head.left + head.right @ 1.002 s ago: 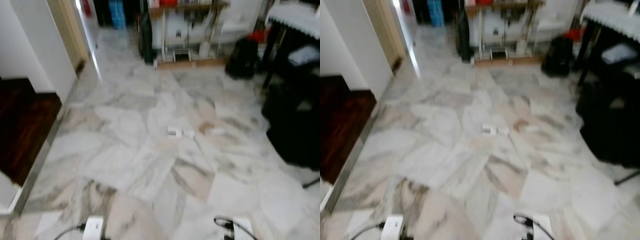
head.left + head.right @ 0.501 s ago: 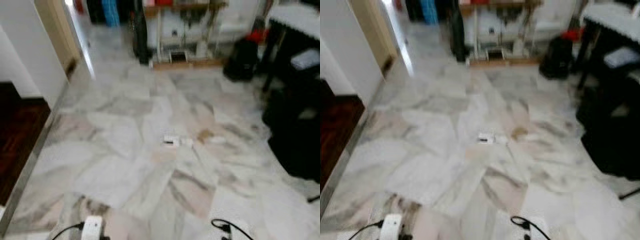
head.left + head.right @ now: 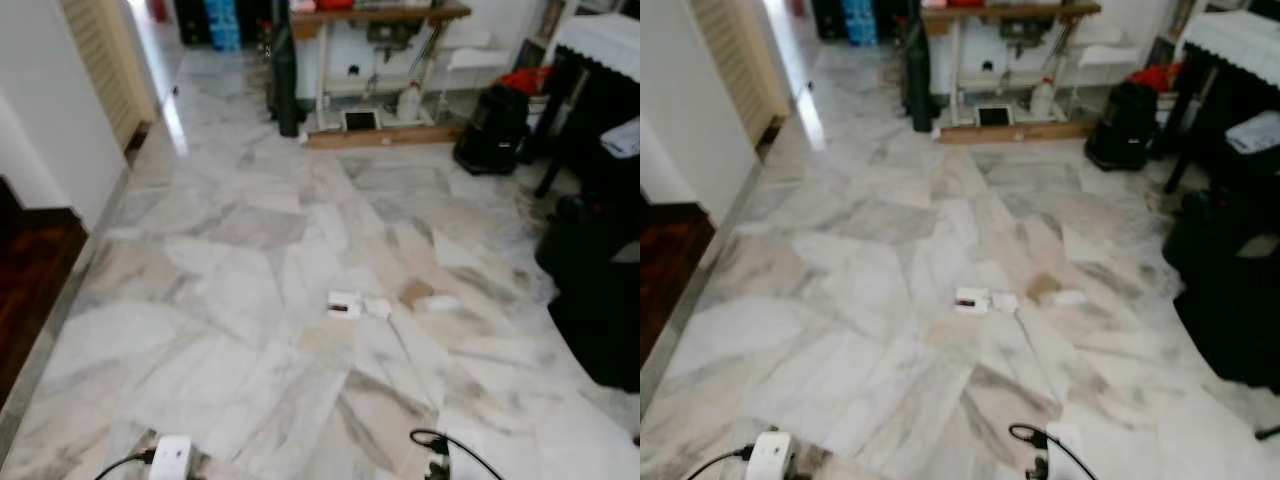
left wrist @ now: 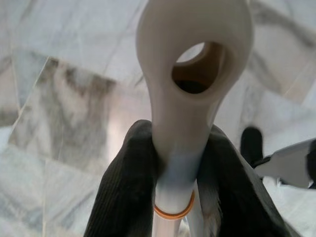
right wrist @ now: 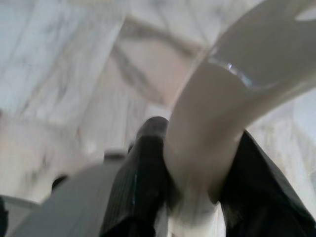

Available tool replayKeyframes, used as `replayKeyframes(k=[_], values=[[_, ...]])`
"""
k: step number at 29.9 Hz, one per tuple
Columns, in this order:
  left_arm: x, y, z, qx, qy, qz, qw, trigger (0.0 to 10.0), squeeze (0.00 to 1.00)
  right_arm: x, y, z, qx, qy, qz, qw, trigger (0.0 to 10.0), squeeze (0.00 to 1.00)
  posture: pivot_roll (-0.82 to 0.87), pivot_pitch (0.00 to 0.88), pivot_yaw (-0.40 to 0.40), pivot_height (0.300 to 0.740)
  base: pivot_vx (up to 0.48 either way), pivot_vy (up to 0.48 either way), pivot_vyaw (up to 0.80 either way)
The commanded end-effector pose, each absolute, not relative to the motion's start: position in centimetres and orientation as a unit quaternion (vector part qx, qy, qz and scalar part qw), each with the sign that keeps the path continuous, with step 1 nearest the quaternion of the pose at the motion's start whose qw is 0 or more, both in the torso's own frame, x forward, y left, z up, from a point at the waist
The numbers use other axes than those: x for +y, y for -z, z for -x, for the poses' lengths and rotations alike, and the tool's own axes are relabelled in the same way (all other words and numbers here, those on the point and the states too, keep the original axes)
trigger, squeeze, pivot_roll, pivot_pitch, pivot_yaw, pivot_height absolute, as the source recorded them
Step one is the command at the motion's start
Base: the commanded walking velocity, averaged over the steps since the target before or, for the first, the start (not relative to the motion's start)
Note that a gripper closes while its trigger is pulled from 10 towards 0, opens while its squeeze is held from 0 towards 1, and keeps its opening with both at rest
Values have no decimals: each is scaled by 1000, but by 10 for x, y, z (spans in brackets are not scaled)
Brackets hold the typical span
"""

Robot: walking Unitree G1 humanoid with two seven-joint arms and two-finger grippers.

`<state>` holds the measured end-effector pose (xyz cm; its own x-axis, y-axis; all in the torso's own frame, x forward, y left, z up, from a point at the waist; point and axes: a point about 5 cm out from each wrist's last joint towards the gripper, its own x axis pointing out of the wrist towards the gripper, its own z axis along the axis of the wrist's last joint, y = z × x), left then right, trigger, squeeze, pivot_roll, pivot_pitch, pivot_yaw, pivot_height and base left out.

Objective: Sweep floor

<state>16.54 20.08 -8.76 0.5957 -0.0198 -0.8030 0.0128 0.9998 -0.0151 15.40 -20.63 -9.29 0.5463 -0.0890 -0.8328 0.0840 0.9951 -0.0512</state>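
A white broom handle (image 4: 183, 148) is clamped in the left tool (image 4: 177, 168), a curved white handle (image 5: 232, 98) in the right tool (image 5: 192, 182). Farther out, white scraps (image 3: 360, 304) lie unswept mid-floor (image 3: 220, 290); sweeping is judged barely begun.

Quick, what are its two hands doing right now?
Left gripper: closed on a white handle.
Right gripper: closed on a cream handle.

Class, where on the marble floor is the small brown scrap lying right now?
In the left eye view, the brown scrap lies mid-floor, slightly right, between a small white piece and a pale strip.
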Motion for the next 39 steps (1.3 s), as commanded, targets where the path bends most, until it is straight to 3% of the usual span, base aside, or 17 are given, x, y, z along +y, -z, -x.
replayKeyframes(k=[1, 39], values=[[211, 87, -161, 453, -3, 1, 892, 10000, 0, -199, 89, -165, 455, 41, -2, 889, 10000, 0, -68, 0, 2, 740, 424, 0, 0], [219, 87, -160, 460, -5, -2, 888, 10000, 0, -199, 92, -159, 472, 42, -2, 881, 10000, 0, -67, 0, 12, 740, 421, 0, 0]])
